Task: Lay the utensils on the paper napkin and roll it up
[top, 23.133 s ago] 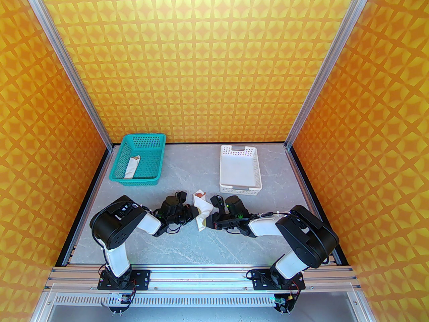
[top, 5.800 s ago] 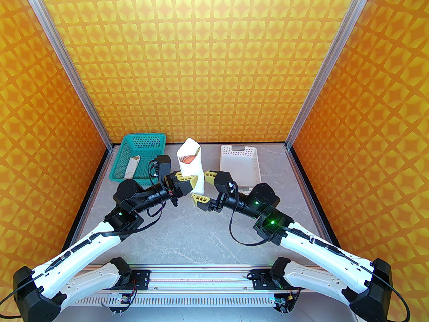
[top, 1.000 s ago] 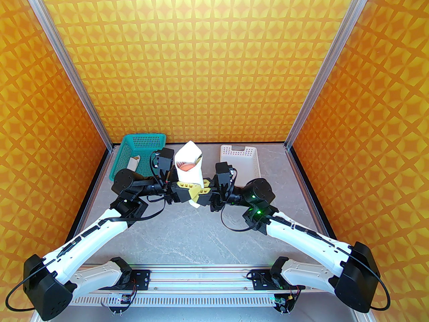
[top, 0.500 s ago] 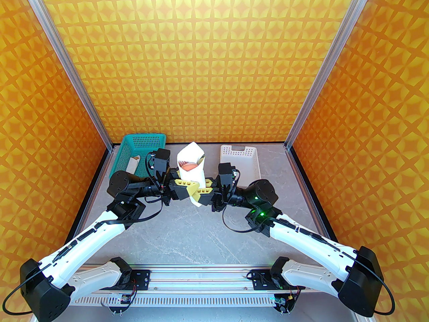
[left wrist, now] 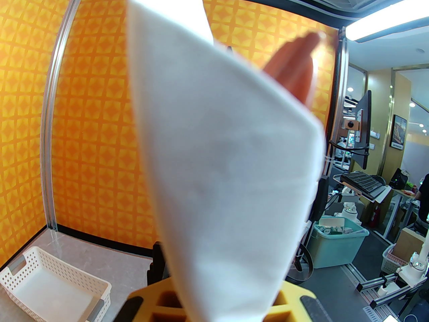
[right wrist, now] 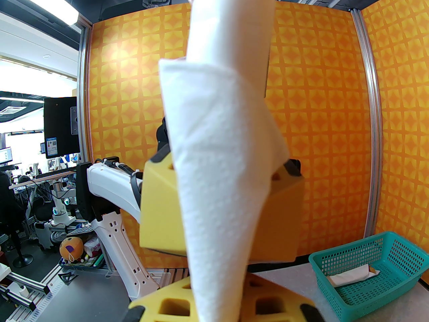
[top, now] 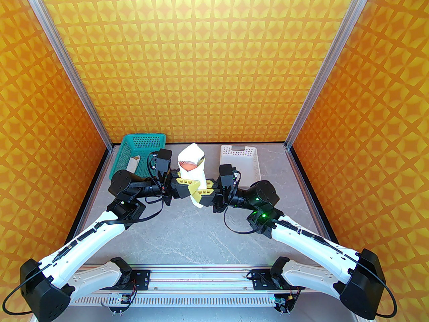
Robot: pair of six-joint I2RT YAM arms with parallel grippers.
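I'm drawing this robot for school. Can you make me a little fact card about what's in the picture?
paper napkin: rolled into a cone, held upright in the air
left gripper: shut on the paper napkin
right gripper: shut on the paper napkin, lower down than the left
spoon: reddish-brown bowl peeking from the roll's open top
teal basket: far left side, holds a white paper napkin
white basket: far right side

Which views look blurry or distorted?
Left wrist: the paper napkin sits close to the lens and looks soft, the orange utensil tip smeared. Right wrist: napkin texture crisp, frame post bowed by the lens. Top external: sharp, evenly lit.
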